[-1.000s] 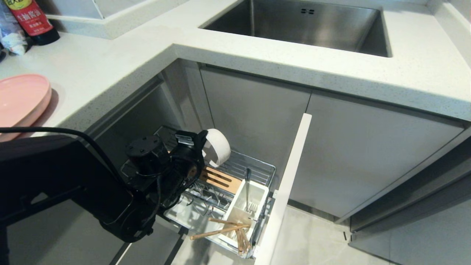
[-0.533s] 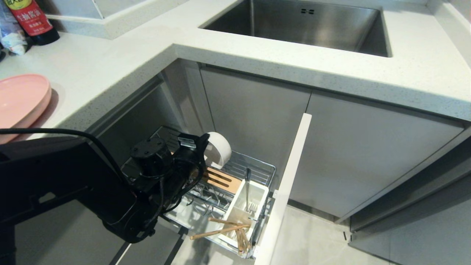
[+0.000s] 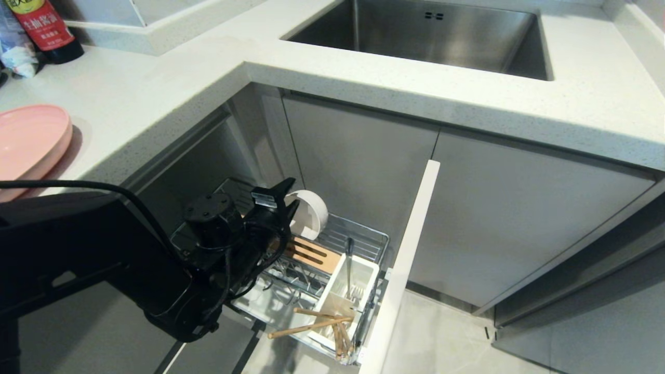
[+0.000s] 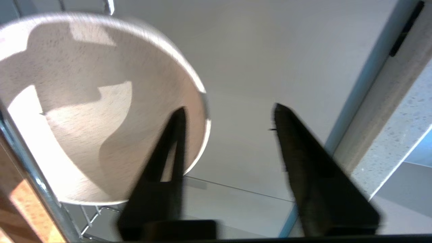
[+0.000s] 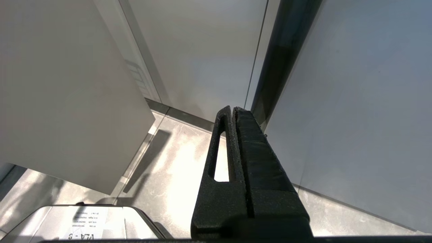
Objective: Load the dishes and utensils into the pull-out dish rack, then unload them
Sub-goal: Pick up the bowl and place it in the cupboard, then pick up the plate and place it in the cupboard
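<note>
Cream speckled bowl (image 3: 310,214) sits on edge in pull-out dish rack (image 3: 363,240), frame centre; my left gripper (image 3: 289,193) spread apart, one finger (image 4: 162,162) inside rim. Right gripper (image 5: 233,113) closed, parked.

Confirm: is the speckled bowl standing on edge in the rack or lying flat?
On edge. The bowl stands on its rim at the rack's back end, beside the open left claw.

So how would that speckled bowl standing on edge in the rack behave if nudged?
The speckled bowl stands on its round rim, so it could likely roll or tip. It looks rigid and ceramic-like, probably chippable against the wire rack. The smooth-looking surface may slip between fingers.
</note>
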`<state>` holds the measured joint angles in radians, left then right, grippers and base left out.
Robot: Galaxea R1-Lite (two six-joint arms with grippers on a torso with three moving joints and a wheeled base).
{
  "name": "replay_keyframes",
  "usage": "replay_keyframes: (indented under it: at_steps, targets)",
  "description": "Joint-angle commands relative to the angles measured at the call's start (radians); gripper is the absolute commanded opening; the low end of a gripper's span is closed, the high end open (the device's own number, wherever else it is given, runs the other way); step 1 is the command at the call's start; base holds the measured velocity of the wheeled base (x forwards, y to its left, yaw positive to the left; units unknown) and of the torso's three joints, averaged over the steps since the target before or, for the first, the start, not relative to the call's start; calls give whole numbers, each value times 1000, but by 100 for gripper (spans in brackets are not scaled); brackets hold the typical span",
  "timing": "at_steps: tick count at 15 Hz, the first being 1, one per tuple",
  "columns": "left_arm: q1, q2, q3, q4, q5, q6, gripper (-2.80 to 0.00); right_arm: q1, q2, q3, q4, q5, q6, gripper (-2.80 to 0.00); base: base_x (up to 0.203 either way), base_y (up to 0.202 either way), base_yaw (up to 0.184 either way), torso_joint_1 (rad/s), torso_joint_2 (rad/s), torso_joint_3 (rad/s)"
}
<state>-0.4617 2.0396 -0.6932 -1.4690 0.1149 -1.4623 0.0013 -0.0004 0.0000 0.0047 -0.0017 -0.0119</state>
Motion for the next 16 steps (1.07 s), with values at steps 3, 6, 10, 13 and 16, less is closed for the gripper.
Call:
replay_keyframes:
  at_steps: [3, 6, 10, 13, 16]
  targets:
    - [0, -71, 1, 85, 6, -7, 0, 0, 0, 0, 0, 0, 0, -280, 0, 0, 0, 0, 0, 0]
    - [15, -194, -2, 305, -4, -4, 0, 0, 0, 0, 0, 0, 0, -280, 0, 0, 0, 0, 0, 0]
    - [42, -339, -9, 559, -68, 20, 0, 0, 0, 0, 0, 0, 0, -280, 0, 0, 0, 0, 0, 0]
    - [35, -421, -12, 684, -88, 87, 0, 0, 0, 0, 0, 0, 0, -280, 0, 0, 0, 0, 0, 0]
    - [21, -462, -32, 704, -35, 147, -280, 0, 0, 0, 0, 0, 0, -280, 0, 0, 0, 0, 0, 0]
